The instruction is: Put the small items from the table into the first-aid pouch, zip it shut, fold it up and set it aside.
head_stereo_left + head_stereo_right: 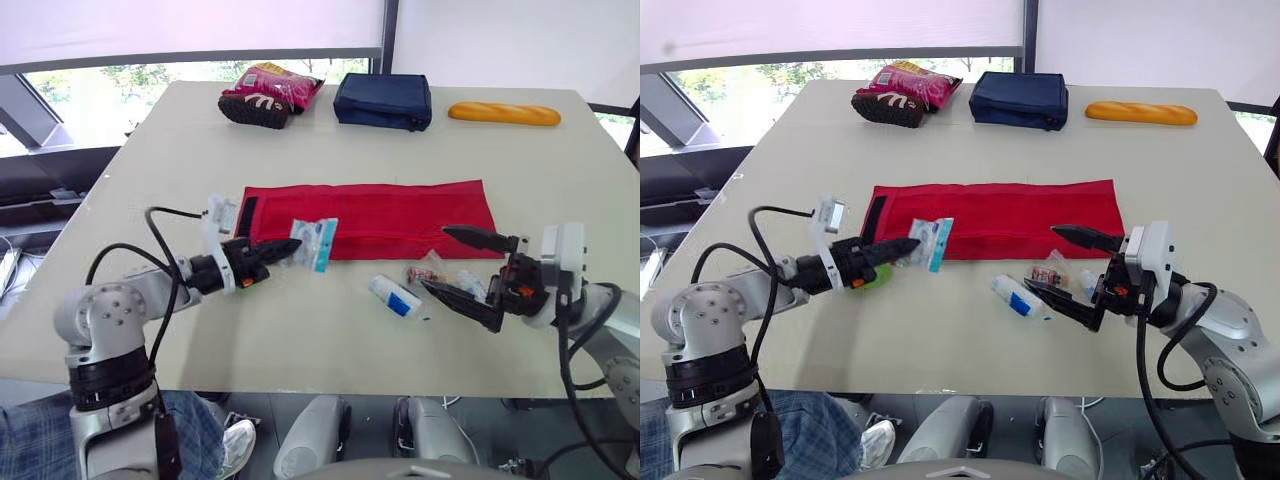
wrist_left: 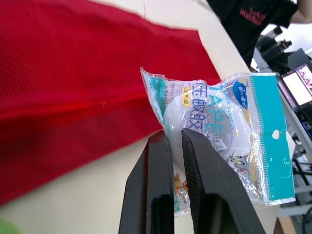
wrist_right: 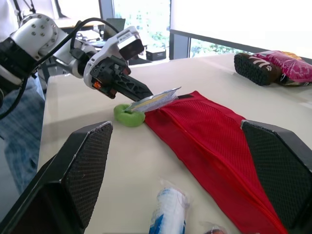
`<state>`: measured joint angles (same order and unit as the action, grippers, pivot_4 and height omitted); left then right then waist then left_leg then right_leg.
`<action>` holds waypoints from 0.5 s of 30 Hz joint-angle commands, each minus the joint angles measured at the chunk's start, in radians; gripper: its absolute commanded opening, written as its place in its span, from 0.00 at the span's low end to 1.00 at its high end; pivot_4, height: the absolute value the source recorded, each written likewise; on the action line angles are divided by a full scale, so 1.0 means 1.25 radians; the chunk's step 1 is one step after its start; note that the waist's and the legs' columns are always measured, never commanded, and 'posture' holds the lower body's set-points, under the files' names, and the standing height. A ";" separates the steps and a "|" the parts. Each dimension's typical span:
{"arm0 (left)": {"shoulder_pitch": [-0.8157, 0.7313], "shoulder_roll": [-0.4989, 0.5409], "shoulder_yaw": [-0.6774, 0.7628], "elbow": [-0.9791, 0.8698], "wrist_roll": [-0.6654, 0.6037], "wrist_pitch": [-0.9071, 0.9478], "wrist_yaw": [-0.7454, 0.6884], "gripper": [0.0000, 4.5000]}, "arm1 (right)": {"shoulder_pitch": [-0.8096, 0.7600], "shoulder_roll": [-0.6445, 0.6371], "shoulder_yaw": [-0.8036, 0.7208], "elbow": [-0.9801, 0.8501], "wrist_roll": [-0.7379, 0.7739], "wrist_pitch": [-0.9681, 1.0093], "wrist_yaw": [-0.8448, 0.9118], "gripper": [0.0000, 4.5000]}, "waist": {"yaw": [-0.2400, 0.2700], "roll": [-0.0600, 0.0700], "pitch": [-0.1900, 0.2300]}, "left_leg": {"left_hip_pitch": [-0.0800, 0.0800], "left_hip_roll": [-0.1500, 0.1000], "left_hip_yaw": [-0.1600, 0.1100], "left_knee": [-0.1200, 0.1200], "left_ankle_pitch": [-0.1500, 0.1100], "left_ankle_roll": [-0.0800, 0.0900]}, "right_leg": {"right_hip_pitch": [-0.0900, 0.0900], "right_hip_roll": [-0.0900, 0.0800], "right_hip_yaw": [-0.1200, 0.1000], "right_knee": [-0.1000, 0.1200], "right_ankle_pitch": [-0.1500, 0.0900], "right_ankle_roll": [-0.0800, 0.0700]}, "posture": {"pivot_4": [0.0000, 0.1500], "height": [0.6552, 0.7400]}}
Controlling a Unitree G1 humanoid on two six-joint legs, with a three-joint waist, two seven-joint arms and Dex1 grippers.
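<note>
The red first-aid pouch (image 1: 370,218) lies flat and unfolded in the middle of the table. My left gripper (image 1: 290,246) is shut on a clear packet with a teal edge (image 1: 315,243) and holds it above the pouch's near left edge; in the left wrist view the packet (image 2: 224,117) is pinched between the black fingers (image 2: 161,185). A small green item (image 3: 127,115) lies under that gripper. My right gripper (image 1: 437,258) stands open near the pouch's right front corner. A clear sachet (image 1: 430,270) and a white and blue roll (image 1: 393,296) lie beside it.
At the far side of the table sit a navy pouch (image 1: 383,100), a baguette (image 1: 504,113) and a pink snack bag on a dark brown item (image 1: 265,97). The table's front edge (image 1: 330,375) runs nearer my base than both grippers.
</note>
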<state>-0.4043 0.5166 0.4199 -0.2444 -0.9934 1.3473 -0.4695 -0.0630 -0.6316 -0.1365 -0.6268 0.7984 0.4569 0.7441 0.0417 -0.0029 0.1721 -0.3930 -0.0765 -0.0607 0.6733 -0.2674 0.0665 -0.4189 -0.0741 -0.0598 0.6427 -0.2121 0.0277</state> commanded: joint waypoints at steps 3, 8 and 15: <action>-0.071 -0.069 -0.065 -0.066 -0.010 -0.077 0.029 0.01 | -0.058 0.044 0.002 -0.053 0.175 0.154 -0.211 1.00 | 0.000 -0.001 0.000 | 0.000 0.000 0.000 0.000 0.000 0.000 | 0.000 0.000 0.000 0.000 0.001 -0.002 | 1.00 0.99; -0.100 -0.115 -0.161 -0.070 0.070 -0.188 0.044 0.01 | -0.145 0.081 0.024 -0.015 0.401 0.297 -0.487 1.00 | -0.005 -0.001 0.000 | 0.000 0.000 0.001 -0.001 0.001 -0.001 | -0.001 0.001 0.001 0.000 0.002 -0.003 | 1.00 0.99; -0.122 -0.174 -0.282 -0.058 0.201 -0.329 0.065 0.01 | -0.246 0.157 0.069 0.047 0.600 0.306 -0.782 1.00 | -0.003 -0.001 0.000 | -0.001 0.000 0.001 -0.001 0.001 -0.001 | -0.002 0.001 0.001 0.000 0.002 -0.004 | 1.00 0.99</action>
<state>-0.5399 0.3140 0.0959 -0.2922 -0.7716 0.9929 -0.3894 -0.3398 -0.4504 -0.0526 -0.5664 1.4822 0.8524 -0.1424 0.0378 -0.0037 0.1723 -0.3946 -0.0762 -0.0592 0.6719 -0.2659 0.0648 -0.4215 -0.0726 -0.0580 0.6428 -0.2094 0.0231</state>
